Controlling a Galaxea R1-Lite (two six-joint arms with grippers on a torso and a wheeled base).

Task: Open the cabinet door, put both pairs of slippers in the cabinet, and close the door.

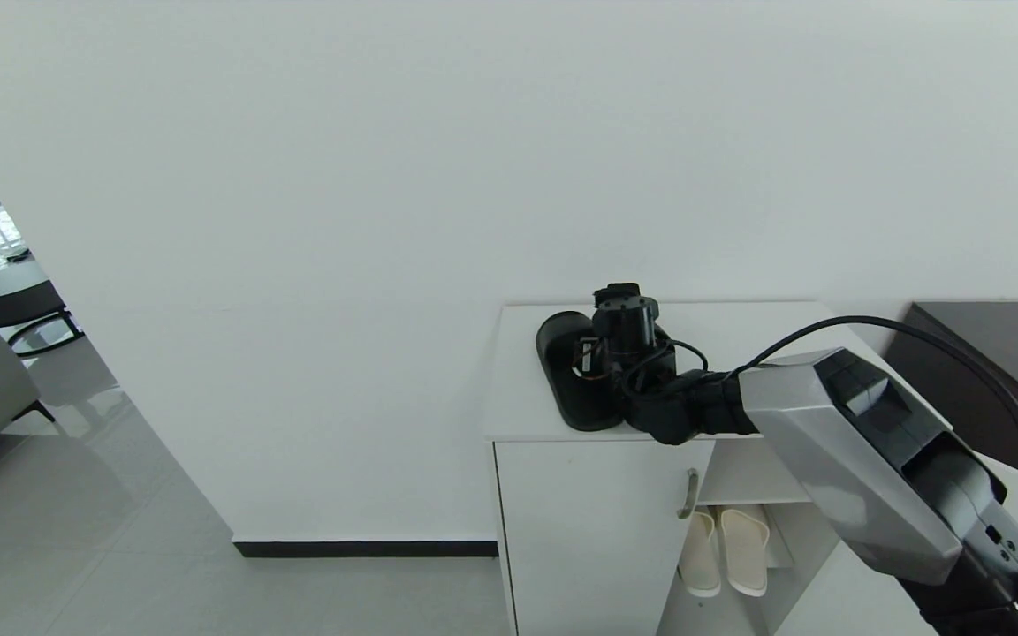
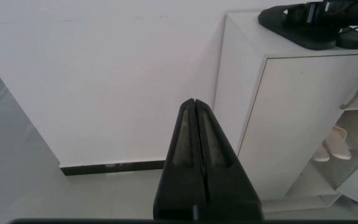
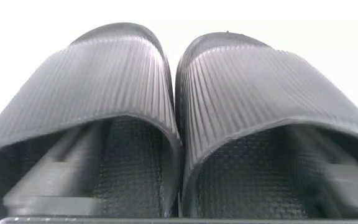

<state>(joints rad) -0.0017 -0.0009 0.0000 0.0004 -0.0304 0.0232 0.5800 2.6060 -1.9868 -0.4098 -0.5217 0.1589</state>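
Fingers of the right gripper [image 1: 608,358] stand spread apart, one slid under the strap of each of the black slippers [image 3: 179,93], which sit side by side on the cabinet top [image 1: 518,397]; we judge them not yet squeezed. Our left gripper [image 2: 194,106] hangs off to the side, fingers pressed together on nothing. We reckon the task about half done: the cabinet's right side stands open and the white slippers [image 1: 725,548] lie inside at the bottom. Left to do: bring the black pair in and shut the door. The closed left door's handle [image 1: 690,493] and the shelf [image 1: 748,481] above the white pair narrow the way in; a dark table [image 1: 995,353] stands beside.
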